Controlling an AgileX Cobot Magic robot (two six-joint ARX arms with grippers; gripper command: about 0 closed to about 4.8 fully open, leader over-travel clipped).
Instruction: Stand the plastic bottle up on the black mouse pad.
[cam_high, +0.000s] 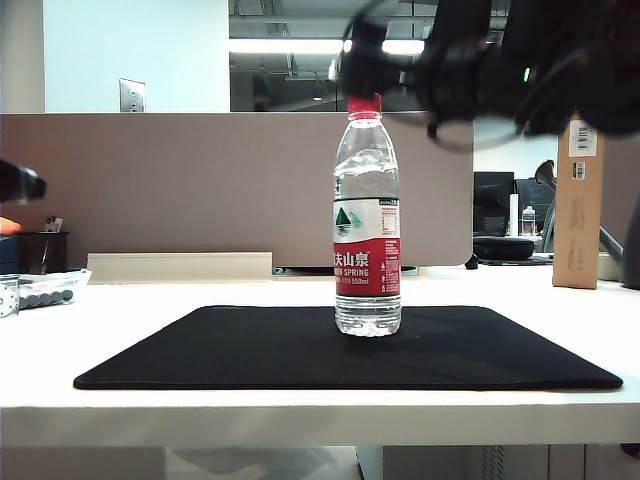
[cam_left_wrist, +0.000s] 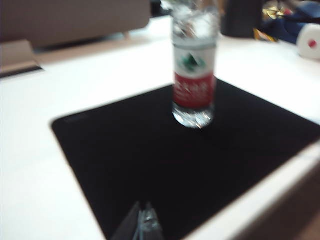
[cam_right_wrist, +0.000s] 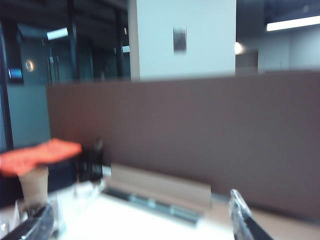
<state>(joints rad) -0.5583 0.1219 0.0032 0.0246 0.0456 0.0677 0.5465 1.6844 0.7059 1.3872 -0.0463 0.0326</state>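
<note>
The plastic bottle (cam_high: 367, 230) stands upright near the middle of the black mouse pad (cam_high: 250, 350), red cap on top, with nothing touching it. My right gripper (cam_high: 362, 60) is a dark blur just above and behind the cap. In the right wrist view this gripper (cam_right_wrist: 137, 212) is open, its fingers (cam_right_wrist: 239, 210) spread wide with nothing between them, and the bottle is out of that view. In the left wrist view the bottle (cam_left_wrist: 195, 75) stands on the pad (cam_left_wrist: 150, 160). My left gripper (cam_left_wrist: 145, 212) is shut and empty, held level off to the left of the pad and well short of the bottle.
A beige partition (cam_high: 200, 190) runs along the back of the white table (cam_high: 300, 410). A tall cardboard box (cam_high: 578, 205) stands at the right. A black pen holder (cam_high: 42, 250) and grey clutter (cam_high: 45, 295) sit at the left edge, by my left arm (cam_high: 15, 182).
</note>
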